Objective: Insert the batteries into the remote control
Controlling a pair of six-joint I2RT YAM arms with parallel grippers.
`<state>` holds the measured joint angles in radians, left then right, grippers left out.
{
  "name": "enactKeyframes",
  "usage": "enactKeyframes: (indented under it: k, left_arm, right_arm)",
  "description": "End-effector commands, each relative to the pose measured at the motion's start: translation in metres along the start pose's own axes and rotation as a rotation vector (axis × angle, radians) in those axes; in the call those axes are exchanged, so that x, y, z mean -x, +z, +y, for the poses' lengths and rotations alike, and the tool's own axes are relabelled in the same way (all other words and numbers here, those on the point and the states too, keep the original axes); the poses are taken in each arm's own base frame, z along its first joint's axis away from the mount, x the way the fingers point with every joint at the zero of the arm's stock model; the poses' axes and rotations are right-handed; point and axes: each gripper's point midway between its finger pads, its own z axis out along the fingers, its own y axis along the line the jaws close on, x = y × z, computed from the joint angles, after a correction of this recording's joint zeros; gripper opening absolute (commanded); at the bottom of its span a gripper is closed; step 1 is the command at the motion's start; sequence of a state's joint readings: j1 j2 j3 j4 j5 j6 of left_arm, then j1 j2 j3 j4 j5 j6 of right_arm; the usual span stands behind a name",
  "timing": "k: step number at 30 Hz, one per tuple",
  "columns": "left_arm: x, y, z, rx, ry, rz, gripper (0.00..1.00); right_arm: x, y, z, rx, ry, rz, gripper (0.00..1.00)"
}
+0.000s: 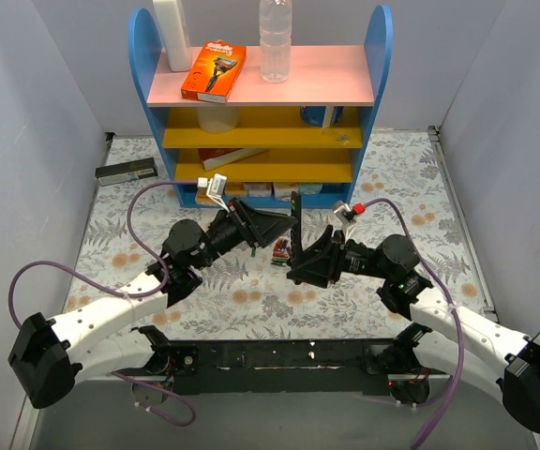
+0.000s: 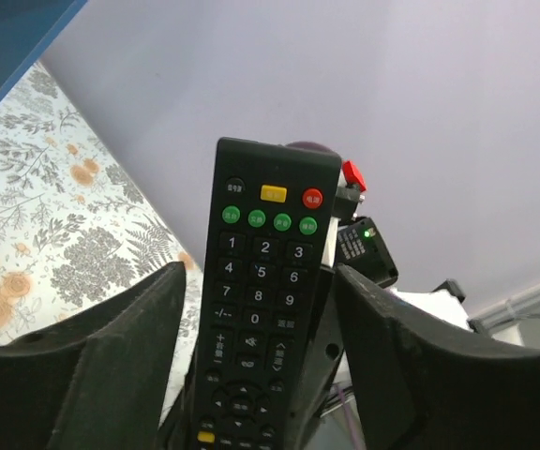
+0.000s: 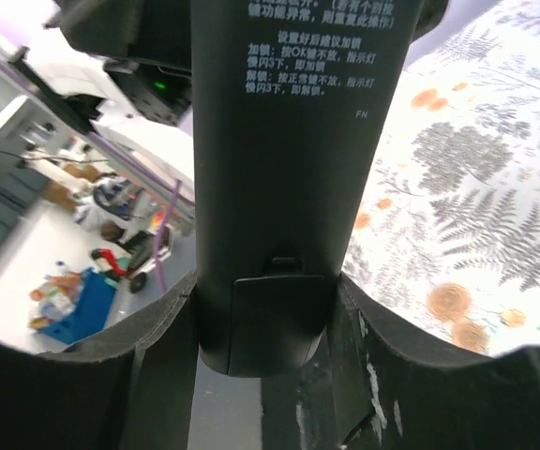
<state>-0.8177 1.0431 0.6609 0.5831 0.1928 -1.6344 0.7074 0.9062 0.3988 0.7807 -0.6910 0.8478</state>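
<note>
From above, the left gripper [image 1: 287, 223] and the right gripper [image 1: 300, 255] faced each other over the flowered table [image 1: 251, 305]. The remote control [image 1: 295, 211] stood upright between them, clear of the surface. The batteries [image 1: 280, 249] lay in a small cluster on the table just below it, in front of the blue shelf unit [image 1: 142, 66].

The left wrist camera showed the remote control's button face, between that arm's open fingers [image 2: 129, 356].

The right wrist camera showed the back of the remote control with its battery cover [image 3: 268, 309] in place. The right fingers [image 3: 111, 366] pressed against both sides of that end.
</note>
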Motion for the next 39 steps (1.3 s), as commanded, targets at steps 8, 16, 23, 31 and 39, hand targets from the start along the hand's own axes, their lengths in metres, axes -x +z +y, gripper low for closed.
enactKeyframes:
  k: [8,16,23,31,39]
  left_arm:
    - [0.017,-0.007,0.026,0.298,0.170,0.002,0.98]
    - [0.003,0.006,0.068,0.554,0.250,0.011,0.93]
    - [-0.012,0.007,0.094,0.677,0.222,0.060,0.80]
    - [-0.030,0.013,0.100,0.641,0.162,0.086,0.58]
    - [-0.033,0.007,0.102,0.615,0.127,0.059,0.11]
  right_arm:
    - [0.008,-0.010,-0.052,-0.434,-0.212,0.124,0.01]
    - [-0.003,-0.006,-0.068,-0.563,-0.249,0.191,0.01]
    - [0.000,-0.008,-0.078,-0.645,-0.286,0.198,0.01]
    - [0.000,-0.004,-0.082,-0.646,-0.296,0.194,0.01]
    - [-0.003,0.000,-0.084,-0.640,-0.277,0.205,0.15]
